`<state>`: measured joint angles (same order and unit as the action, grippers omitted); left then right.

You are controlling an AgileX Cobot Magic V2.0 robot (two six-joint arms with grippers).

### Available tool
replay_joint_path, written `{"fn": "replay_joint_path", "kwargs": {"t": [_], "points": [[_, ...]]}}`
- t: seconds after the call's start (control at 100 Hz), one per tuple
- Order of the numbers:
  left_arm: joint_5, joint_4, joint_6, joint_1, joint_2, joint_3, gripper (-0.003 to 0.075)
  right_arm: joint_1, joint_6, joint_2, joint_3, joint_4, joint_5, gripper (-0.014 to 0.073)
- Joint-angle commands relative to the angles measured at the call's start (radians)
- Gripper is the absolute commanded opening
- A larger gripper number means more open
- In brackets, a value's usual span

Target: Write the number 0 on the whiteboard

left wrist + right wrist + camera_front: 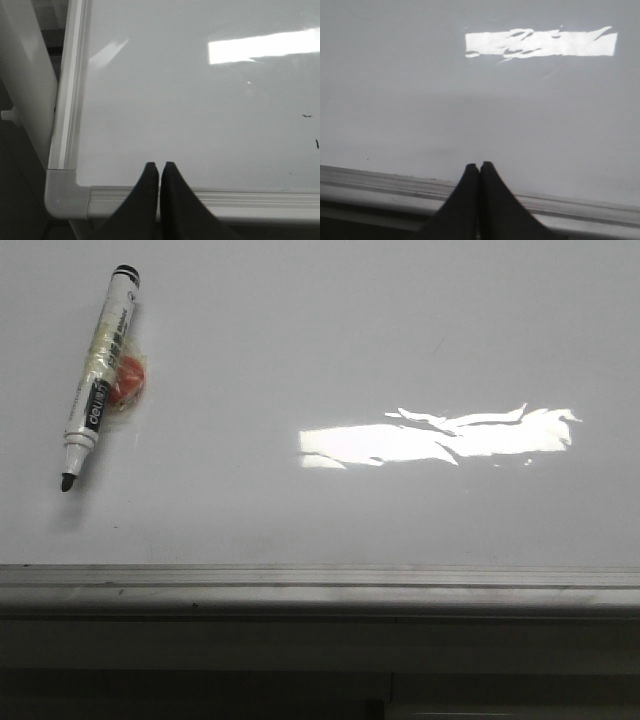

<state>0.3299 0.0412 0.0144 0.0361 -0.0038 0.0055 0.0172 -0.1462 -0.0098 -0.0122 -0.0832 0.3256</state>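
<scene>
Currently one whiteboard (330, 360) fills the front view, glossy pale grey, with one grey rail (320, 585) along its near edge. No drawn 0 is visible on it in any view. One marker (98, 375) lies on the board at far left: white barrel, black cap end pointing far, bare dark tip pointing near, tilted slightly. One small red-orange lump (128, 380) sits touching the barrel's right side, under what looks like clear tape. One bright light reflection (440, 438) lies right of centre.

Left wrist view: left gripper (159, 166) with fingers pressed together, holding nothing, over the board's near rail. Two small dark marks (311, 130) sit on the board surface.

Right wrist view: right gripper (479, 165) likewise closed and empty, above the rail.
</scene>
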Motion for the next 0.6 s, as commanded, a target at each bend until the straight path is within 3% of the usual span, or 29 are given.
{"fn": "replay_joint_path", "kwargs": {"t": [0.0,0.23,0.31,0.39,0.59], "points": [[-0.051,-0.001,0.0,-0.007,-0.028,0.032,-0.002,-0.001,-0.005,-0.02,-0.012,0.019,-0.021,-0.0069],[-0.051,0.029,0.0,-0.007,-0.028,0.032,-0.002,-0.001,-0.005,-0.02,-0.012,0.019,-0.021,-0.0069],[-0.07,0.119,0.0,-0.007,-0.028,0.032,-0.002,-0.001,-0.005,-0.02,-0.012,0.023,-0.03,-0.0069],[-0.203,0.115,0.0,-0.007,-0.028,0.032,-0.002,-0.001,-0.005,-0.02,-0.012,0.015,-0.107,-0.0069],[-0.562,0.112,0.0,-0.007,-0.028,0.03,-0.002,-0.001,-0.005,-0.02,-0.012,0.002,-0.498,-0.0069]]}}
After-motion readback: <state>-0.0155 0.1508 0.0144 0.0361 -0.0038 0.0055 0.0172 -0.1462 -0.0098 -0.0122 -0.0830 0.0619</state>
